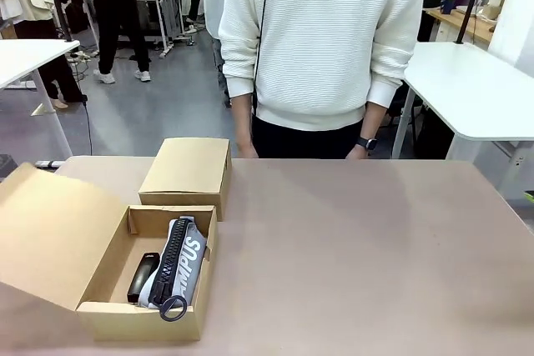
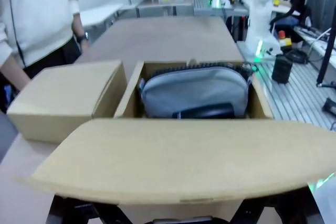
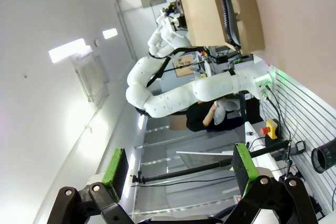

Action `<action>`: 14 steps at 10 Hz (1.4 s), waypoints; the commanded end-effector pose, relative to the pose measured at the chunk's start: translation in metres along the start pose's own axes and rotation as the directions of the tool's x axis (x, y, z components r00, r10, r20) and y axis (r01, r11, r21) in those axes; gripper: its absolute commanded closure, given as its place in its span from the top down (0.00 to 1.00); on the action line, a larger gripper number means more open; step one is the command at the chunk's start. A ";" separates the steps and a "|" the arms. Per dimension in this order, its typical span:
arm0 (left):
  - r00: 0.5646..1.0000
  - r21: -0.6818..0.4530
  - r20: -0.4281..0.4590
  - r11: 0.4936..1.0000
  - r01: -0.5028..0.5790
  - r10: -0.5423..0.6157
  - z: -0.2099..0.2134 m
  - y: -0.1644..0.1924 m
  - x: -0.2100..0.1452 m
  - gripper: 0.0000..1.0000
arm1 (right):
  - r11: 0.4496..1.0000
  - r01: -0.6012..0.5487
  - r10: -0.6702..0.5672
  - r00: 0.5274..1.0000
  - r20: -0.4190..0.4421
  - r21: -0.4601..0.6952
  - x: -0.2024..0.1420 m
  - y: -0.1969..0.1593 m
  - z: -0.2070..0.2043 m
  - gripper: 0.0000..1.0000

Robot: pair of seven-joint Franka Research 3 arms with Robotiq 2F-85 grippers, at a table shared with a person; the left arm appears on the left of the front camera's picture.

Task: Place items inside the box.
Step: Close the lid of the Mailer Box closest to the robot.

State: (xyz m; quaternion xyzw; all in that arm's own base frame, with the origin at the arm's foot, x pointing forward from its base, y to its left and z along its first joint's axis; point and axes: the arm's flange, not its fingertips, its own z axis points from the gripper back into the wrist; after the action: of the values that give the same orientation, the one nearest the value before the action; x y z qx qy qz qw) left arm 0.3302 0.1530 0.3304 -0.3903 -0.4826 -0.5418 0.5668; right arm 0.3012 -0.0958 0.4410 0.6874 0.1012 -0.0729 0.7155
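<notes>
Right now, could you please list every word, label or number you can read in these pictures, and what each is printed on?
"MPUS": white capitals on the light grey zip pouch inside the open box; the letters before them are hidden by its zip.
Nothing else is legible on either box.

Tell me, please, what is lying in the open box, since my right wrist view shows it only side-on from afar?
Observer: A light grey zip pouch lies in the open box.
Operator: Is anything beside it?
Observer: A small black stapler lies to its left in the front view, touching it.
Operator: Where is the person?
Observer: The person stands at the far table edge, arms down.
</notes>
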 end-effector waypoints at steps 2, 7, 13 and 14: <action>0.997 -0.005 0.070 0.999 0.033 -0.032 -0.034 -0.022 0.034 1.00 | 1.000 0.017 -0.017 1.000 0.005 0.017 -0.002 0.008 0.000 1.00; 0.981 0.031 0.179 0.997 0.069 -0.073 -0.121 -0.053 0.066 1.00 | 1.000 0.017 -0.017 1.000 0.005 0.017 -0.002 0.008 0.000 1.00; 0.994 -0.050 0.109 0.999 -0.002 0.008 -0.186 -0.115 0.046 1.00 | 1.000 0.017 -0.017 1.000 0.005 0.017 -0.002 0.008 0.000 1.00; 0.996 -0.015 0.089 1.000 -0.022 0.023 -0.194 -0.126 0.042 1.00 | 1.000 0.017 -0.017 1.000 0.005 0.017 -0.002 0.008 0.000 1.00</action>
State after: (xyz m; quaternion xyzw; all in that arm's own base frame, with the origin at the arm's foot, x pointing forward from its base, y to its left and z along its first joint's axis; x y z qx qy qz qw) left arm 0.3686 0.0025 0.3264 -0.4397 -0.4872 -0.5440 0.5228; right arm 0.3012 -0.0958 0.4412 0.6872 0.1013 -0.0729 0.7157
